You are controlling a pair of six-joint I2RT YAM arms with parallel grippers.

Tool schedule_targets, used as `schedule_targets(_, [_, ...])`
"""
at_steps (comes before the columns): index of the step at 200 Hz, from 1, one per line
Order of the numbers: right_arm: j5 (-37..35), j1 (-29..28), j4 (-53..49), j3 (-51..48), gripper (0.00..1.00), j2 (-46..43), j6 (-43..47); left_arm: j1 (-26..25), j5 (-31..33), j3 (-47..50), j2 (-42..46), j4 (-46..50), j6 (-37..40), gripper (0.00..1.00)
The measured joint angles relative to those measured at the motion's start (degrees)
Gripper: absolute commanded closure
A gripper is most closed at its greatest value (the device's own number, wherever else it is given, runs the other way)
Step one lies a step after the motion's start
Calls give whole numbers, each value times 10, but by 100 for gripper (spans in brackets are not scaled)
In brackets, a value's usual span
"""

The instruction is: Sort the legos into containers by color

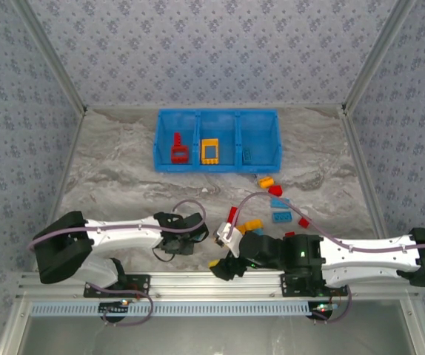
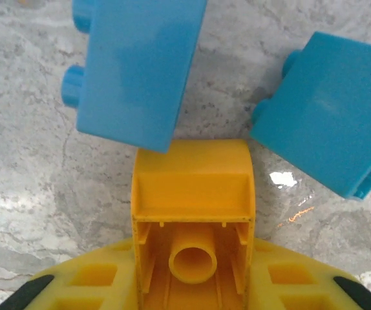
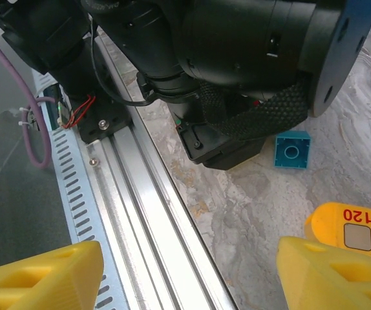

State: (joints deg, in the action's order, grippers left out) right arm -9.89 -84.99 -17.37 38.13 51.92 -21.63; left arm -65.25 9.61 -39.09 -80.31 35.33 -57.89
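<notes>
The left pincer [image 2: 192, 261] clamps the yellow brick [image 2: 192, 174] across its flat side walls, likely light, rigid, slick; right pincer [image 3: 185, 265] gapes empty

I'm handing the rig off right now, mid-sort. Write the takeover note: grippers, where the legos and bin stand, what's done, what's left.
left gripper: shut on a yellow brick, low over the table; a blue brick and a second blue brick lie just beyond it.
right gripper: open, empty, pointing at the near aluminium rail.
blue bin: red brick in the left compartment, yellow frame in the middle, a small dark piece in the right, colour unclear.
Left: bin the held yellow, then the loose legos (red, yellow, blue) between bin and right arm.
</notes>
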Motion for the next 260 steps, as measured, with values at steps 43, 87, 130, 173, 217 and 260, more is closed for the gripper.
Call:
schedule_targets(43, [-35, 1, -10, 11, 27, -13, 7, -7, 29, -79, 49, 99, 3, 71])
schedule_targets(87, [-118, 27, -4, 67, 26, -24, 47, 106, 5, -263, 46, 111, 85, 71])
schedule_targets(130, [-203, 115, 4, 127, 26, 19, 67, 198, -26, -464, -148, 101, 175, 72])
schedule_targets(173, [-228, 216, -4, 163, 26, 53, 58, 244, -64, -648, -329, 94, 218, 72])
schedule_targets(217, [-224, 259, -8, 175, 26, 61, 51, 286, -131, -789, -468, 95, 223, 72])
schedule_targets(260, [-216, 269, -9, 175, 26, 62, 41, 299, -168, -901, -569, 113, 223, 71])
